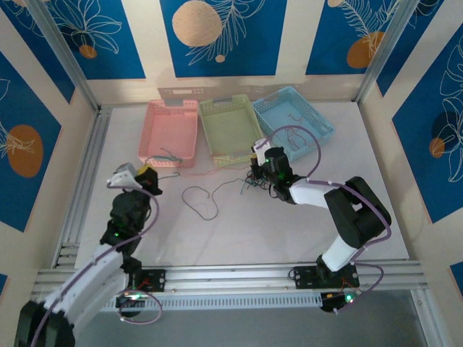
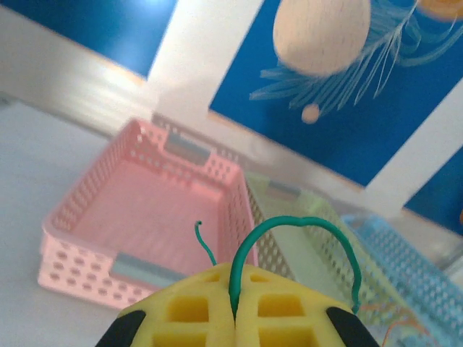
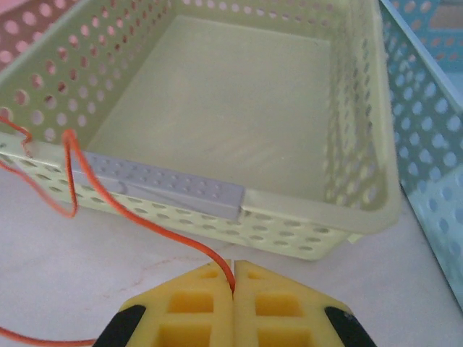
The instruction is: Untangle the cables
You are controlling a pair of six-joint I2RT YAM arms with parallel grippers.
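Left wrist: left claw (image 2: 235, 314) pinches green cable (image 2: 237, 271); right wrist: right claw (image 3: 233, 285) pinches orange cable (image 3: 166, 231).

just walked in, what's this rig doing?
Mid-untangle. The left gripper is shut on a green cable near the pink basket. The right gripper is shut on an orange cable just in front of the green basket. A small tangle lies on the table beside the right gripper.

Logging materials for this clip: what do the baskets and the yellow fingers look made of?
Pink basket, green basket, blue basket: likely moulded plastic, matte, with perforated walls. Right fingers: probably soft yellow foam or rubber, dull, with square cut-out pockets.
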